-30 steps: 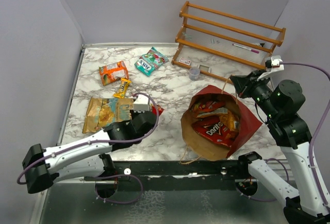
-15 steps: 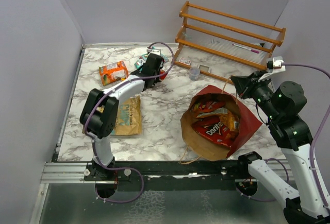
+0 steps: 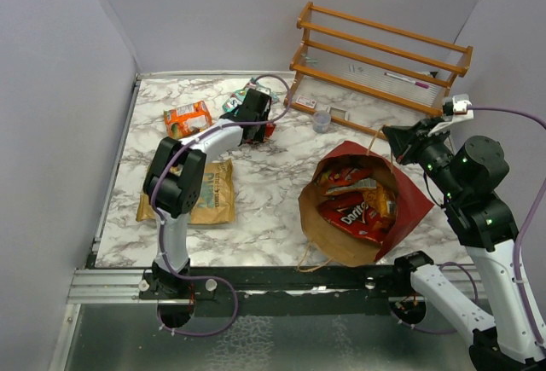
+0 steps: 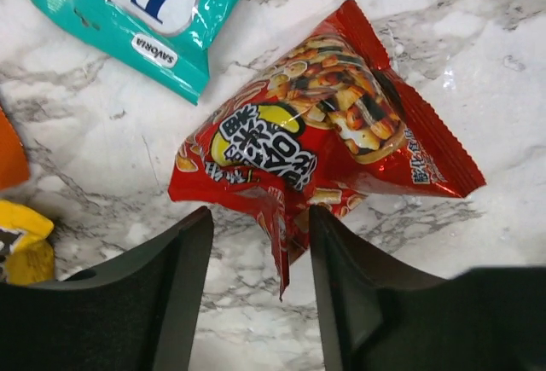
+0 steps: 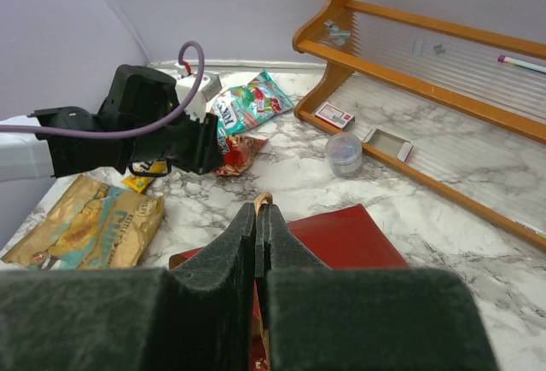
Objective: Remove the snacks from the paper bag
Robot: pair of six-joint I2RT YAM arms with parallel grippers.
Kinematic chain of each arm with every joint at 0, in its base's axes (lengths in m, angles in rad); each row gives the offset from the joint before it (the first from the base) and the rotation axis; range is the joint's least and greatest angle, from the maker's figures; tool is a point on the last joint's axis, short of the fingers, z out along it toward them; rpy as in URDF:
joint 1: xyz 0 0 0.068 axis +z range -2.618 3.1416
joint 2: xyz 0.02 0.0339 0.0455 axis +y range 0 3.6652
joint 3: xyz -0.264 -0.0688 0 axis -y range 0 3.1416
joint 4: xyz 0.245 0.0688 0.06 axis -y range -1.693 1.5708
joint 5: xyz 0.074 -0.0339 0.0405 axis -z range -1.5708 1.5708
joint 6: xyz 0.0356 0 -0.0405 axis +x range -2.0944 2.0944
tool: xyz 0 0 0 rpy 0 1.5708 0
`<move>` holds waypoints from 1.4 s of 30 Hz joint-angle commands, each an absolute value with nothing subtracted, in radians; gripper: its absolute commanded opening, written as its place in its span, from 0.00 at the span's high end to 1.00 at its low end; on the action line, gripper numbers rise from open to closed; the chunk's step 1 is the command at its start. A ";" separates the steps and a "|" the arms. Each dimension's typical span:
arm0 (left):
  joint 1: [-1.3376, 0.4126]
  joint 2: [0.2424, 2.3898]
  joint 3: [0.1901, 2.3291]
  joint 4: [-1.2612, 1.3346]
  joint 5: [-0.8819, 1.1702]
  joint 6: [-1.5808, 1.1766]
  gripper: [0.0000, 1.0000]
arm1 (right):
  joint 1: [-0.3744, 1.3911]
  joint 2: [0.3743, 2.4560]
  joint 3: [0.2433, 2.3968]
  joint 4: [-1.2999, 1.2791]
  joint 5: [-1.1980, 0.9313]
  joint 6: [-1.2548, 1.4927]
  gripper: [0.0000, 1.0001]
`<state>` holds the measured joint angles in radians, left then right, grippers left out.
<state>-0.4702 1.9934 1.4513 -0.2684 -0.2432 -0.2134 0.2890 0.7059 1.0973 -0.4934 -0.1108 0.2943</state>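
The left gripper hangs low over the white marble tabletop, upper middle in the overhead view. Its black fingers are spread either side of the lower edge of a crinkly red foil packet, which lies flat on the stone with nothing pinching it. A teal-green foil packet lies at the upper left of the wrist view, and a yellow packet peeks in at the left edge. Overhead, an orange packet sits further left and a flat tan-and-blue pouch lies lower left, partly behind the arm. On the right, the right gripper is clenched on the thin string handle of the big red paper bag. The bag gapes open with red chip packets inside.
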 commanded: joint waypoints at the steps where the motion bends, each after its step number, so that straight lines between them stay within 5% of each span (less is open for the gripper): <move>1: -0.463 1.857 1.430 -0.328 -0.165 -0.258 0.44 | 0.295 0.705 1.100 -0.473 -0.118 0.305 0.97; 11: -0.499 1.279 0.942 -0.278 0.098 -0.550 0.34 | 0.295 0.698 1.088 -0.461 -0.129 0.310 0.97; 21: -0.869 0.874 0.686 -0.213 0.029 -0.800 0.29 | 0.295 0.703 1.079 -0.450 -0.147 0.316 0.97; 35: -1.344 1.240 1.076 -0.149 -0.221 -0.417 0.33 | 0.295 0.689 1.080 -0.469 -0.142 0.321 0.97; 42: -1.404 1.447 1.204 -0.178 -0.301 -0.106 0.32 | 0.295 0.687 1.087 -0.473 -0.139 0.314 0.97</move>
